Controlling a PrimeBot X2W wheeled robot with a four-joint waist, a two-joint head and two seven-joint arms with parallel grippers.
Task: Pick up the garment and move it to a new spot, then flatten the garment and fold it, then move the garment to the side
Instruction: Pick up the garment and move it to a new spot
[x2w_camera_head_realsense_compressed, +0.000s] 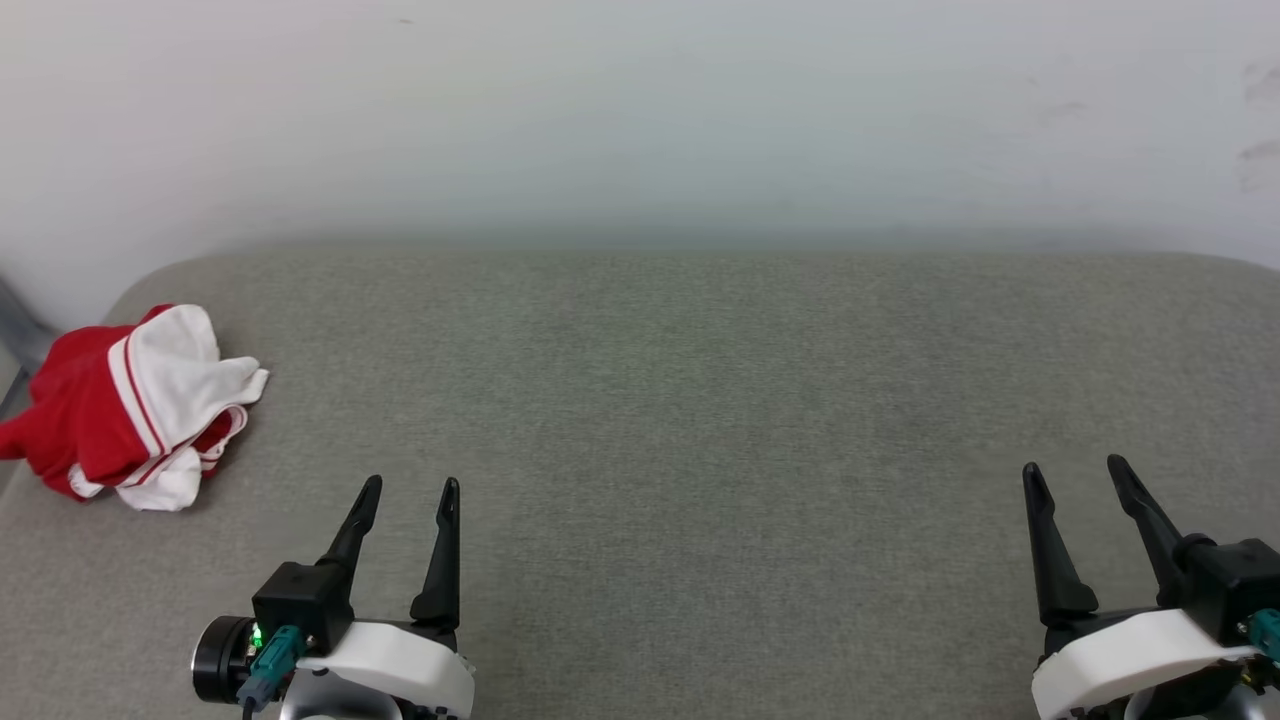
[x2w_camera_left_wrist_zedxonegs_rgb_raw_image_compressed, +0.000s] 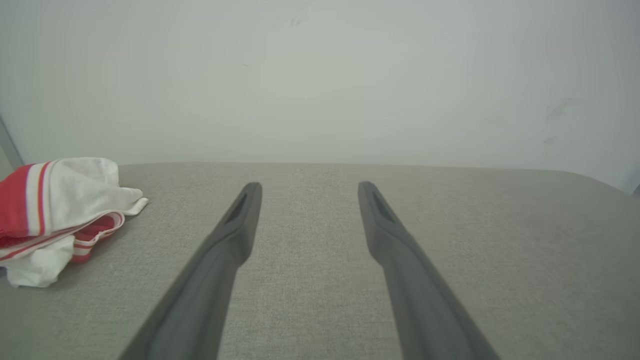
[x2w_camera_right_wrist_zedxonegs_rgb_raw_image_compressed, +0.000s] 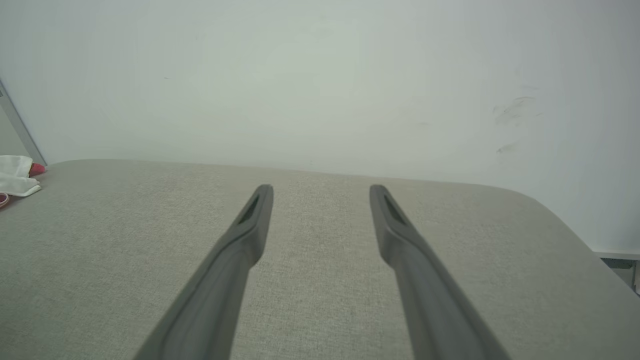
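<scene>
The garment (x2w_camera_head_realsense_compressed: 130, 405) lies crumpled in a red and white heap with striped trim at the far left edge of the grey padded surface (x2w_camera_head_realsense_compressed: 700, 400). Its lettering is hidden in the folds. My left gripper (x2w_camera_head_realsense_compressed: 410, 490) hovers open at the lower left, to the right of the heap and nearer me, with nothing between its fingers. In the left wrist view the garment (x2w_camera_left_wrist_zedxonegs_rgb_raw_image_compressed: 60, 210) sits left of that open gripper (x2w_camera_left_wrist_zedxonegs_rgb_raw_image_compressed: 307, 186). My right gripper (x2w_camera_head_realsense_compressed: 1075, 470) stands open and empty at the lower right. From the right wrist, a corner of the garment (x2w_camera_right_wrist_zedxonegs_rgb_raw_image_compressed: 15, 175) shows far left of the open gripper (x2w_camera_right_wrist_zedxonegs_rgb_raw_image_compressed: 320, 189).
A pale wall (x2w_camera_head_realsense_compressed: 640, 120) rises directly behind the grey surface. The surface has rounded corners, and its left edge runs just beside the heap. A grey metal bar (x2w_camera_head_realsense_compressed: 20, 335) leans at the far left.
</scene>
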